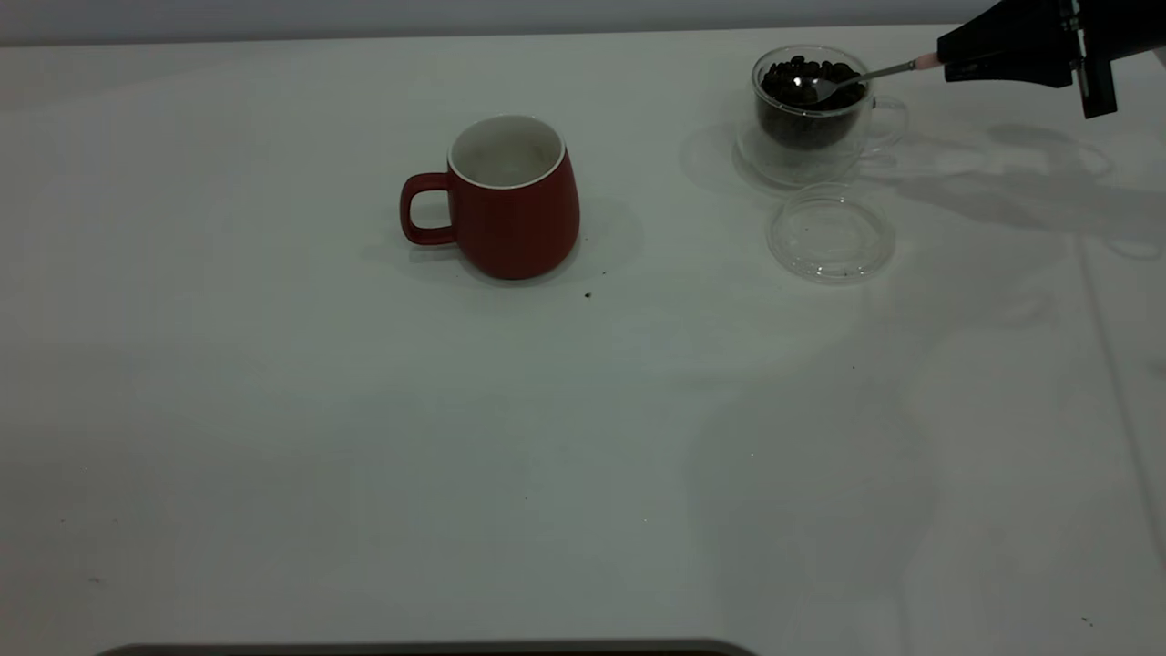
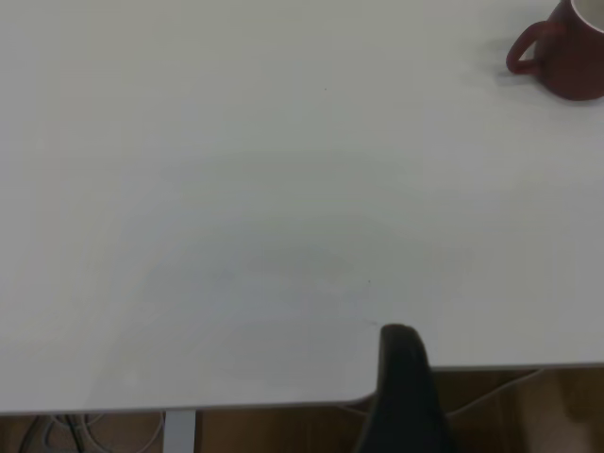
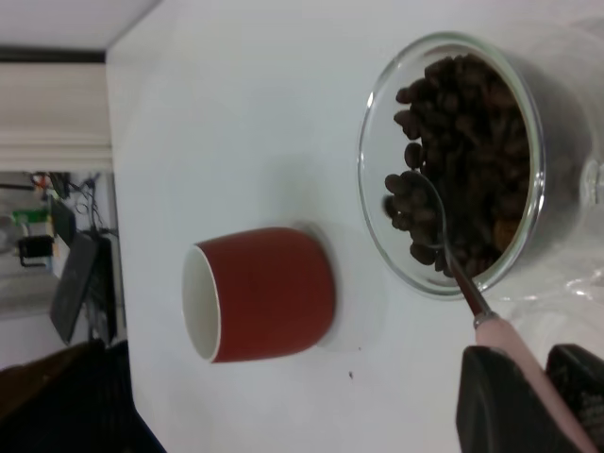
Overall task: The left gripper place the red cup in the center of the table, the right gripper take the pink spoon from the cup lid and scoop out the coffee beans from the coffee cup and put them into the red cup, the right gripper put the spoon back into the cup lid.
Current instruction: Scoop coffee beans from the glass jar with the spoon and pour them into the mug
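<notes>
Reaching in from the table's [image 1: 273, 437] two o'clock edge, the right gripper [image 1: 947, 62] is clamping the pink spoon [image 1: 861, 78] and dipping its bowl into the coffee beans [image 1: 806, 77] in the coffee cup [image 1: 811, 118]. With the red cup [image 1: 515, 196] already sitting near centre, scooping, tipping and returning the spoon to the cup lid [image 1: 831, 233] are remaining. Only the right wrist view is showing the grip closely; the left gripper [image 2: 401, 392] is idling at the edge, fingers impossible to judge.

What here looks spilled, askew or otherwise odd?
Little stands out. One small dark speck, bean or crumb I cannot tell, lies on the table beside the red cup. The cup lid lies flat, nothing tipped.
</notes>
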`<state>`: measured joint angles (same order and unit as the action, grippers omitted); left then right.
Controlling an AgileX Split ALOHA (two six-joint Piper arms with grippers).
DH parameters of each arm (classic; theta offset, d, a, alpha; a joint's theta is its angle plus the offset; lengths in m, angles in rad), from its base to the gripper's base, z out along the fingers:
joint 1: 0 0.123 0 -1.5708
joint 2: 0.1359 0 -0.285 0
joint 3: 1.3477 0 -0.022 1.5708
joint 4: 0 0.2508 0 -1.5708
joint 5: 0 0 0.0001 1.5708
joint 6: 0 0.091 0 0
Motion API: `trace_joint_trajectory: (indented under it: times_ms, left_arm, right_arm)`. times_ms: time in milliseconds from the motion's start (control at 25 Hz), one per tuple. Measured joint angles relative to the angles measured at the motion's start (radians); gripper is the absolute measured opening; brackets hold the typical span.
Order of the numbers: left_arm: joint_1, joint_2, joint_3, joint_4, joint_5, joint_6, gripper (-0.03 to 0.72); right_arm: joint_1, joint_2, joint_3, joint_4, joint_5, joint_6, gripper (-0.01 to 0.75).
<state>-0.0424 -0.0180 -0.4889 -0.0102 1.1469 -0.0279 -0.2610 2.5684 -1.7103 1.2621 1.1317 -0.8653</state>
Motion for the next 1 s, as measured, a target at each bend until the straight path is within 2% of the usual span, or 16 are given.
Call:
trace_joint_trajectory:
  times_ms: [680, 800, 1000]
  left_arm:
    - [0.0, 0.0, 0.0, 0.0, 0.0, 0.0, 0.586]
    - [0.0, 0.0, 0.0, 0.0, 0.0, 0.0, 0.586]
    - [0.0, 0.0, 0.0, 0.0, 0.0, 0.0, 0.586]
  right_arm:
    - [-0.087, 0.0, 0.0, 0.088, 0.031, 0.124, 0.095]
    - [-0.065, 0.0, 0.0, 0.09, 0.03, 0.126, 0.095]
    - [0.025, 0.0, 0.0, 0.1, 0.029, 0.129, 0.095]
